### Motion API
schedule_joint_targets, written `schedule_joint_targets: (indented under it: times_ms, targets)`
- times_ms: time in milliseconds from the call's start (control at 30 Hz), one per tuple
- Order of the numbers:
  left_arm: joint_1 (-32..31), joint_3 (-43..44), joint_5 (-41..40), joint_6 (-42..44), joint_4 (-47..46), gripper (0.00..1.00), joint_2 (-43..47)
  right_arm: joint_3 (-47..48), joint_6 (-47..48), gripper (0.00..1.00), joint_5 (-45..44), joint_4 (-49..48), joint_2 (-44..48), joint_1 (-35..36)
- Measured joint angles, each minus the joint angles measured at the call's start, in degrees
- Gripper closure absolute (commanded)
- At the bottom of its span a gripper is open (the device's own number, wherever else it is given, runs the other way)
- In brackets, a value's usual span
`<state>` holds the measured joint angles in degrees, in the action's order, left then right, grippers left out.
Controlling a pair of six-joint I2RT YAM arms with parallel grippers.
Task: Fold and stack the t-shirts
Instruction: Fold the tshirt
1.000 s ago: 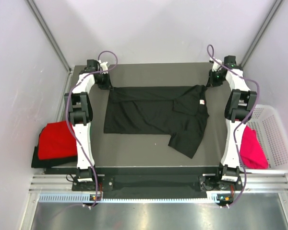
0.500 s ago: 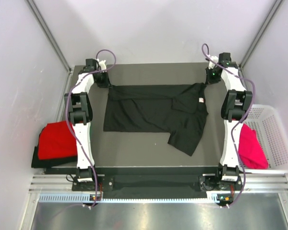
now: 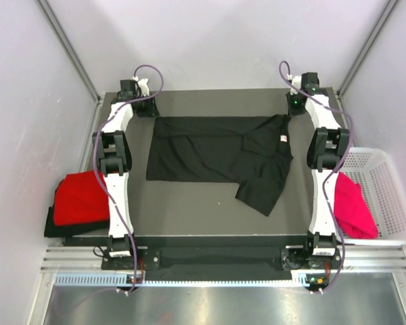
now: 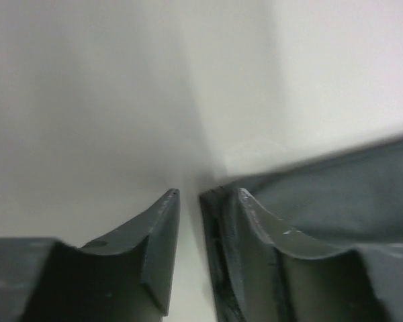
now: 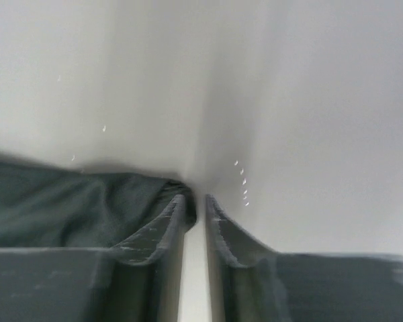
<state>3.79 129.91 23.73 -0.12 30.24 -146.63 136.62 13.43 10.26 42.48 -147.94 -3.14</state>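
— What sits farthest left?
— A red t-shirt [image 3: 78, 196], bunched beside the table's [image 3: 189, 217] left edge, on some dark cloth [image 3: 54, 229] I cannot identify.
— And the left gripper [image 4: 188, 196]?
— At the far left corner, its fingers partly open, right by a corner of the black t-shirt [image 3: 203, 152].
— How does that shirt lie?
— Spread over the table's far half and partly folded. Its white neck label [image 3: 283, 140] faces up, and one part trails toward the near right.
— The right gripper [image 5: 193, 199]?
— Pinching the shirt's far right corner, with cloth bunched at its tips.
— Further right?
— A magenta-pink t-shirt [image 3: 352, 206] lies in the white basket [image 3: 399, 223].
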Motion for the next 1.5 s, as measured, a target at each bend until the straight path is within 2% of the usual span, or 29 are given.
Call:
schedule_joint_targets:
  times_ms: [33,67,167,233,367,533,633,833,1033,1133,1300,1500]
  targets:
    - [0.0,0.3,-0.9,0.0,-0.2,0.49,0.0,0.5,0.0,0.67,-1.1,-0.1,-0.2,0.3]
    - [0.0,0.5,-1.3,0.1,-0.3,0.46,0.0,0.8,-0.2,0.63,-2.5,-0.4,-0.3,0.7]
    - [0.0,-1.9,-3.0,-0.7,-2.6,0.33,1.8,1.2,0.0,0.57,-6.0,-1.4,-0.2,1.6]
    - [0.1,-7.7,-3.8,-1.8,-4.2,0.32,5.9,-0.2,0.0,0.56,-7.9,-2.4,0.9,1.9]
    - [0.1,-16.2,-3.5,-4.3,-4.9,0.32,16.9,-12.0,0.2,0.53,-10.3,-5.3,10.1,1.9]
    - [-0.2,-20.9,-1.2,-4.3,-3.2,0.34,31.8,-33.5,2.1,0.55,-11.0,-9.4,32.4,1.4]
    - [-0.6,-26.5,0.7,-1.8,-1.4,0.38,40.8,-43.5,5.9,0.58,-6.2,-9.9,46.4,1.2]
    - [-1.2,-43.9,2.4,5.6,4.9,0.46,53.5,-63.1,17.2,0.66,6.3,-7.1,65.2,2.0]
    - [-1.3,-61.7,0.7,11.0,9.8,0.47,63.2,-83.1,29.7,0.55,12.4,0.0,74.7,3.7]
    - [-1.3,-66.1,-1.1,12.8,11.1,0.46,68.7,-88.1,36.1,0.53,14.8,5.1,81.1,7.0]
    - [-1.3,-68.1,-3.5,13.8,10.8,0.45,74.6,-92.2,42.7,0.52,17.6,9.5,90.5,17.3]
    - [-1.3,-68.1,-4.3,13.5,10.5,0.45,72.4,-98.8,44.6,0.52,15.9,8.4,89.2,28.0]
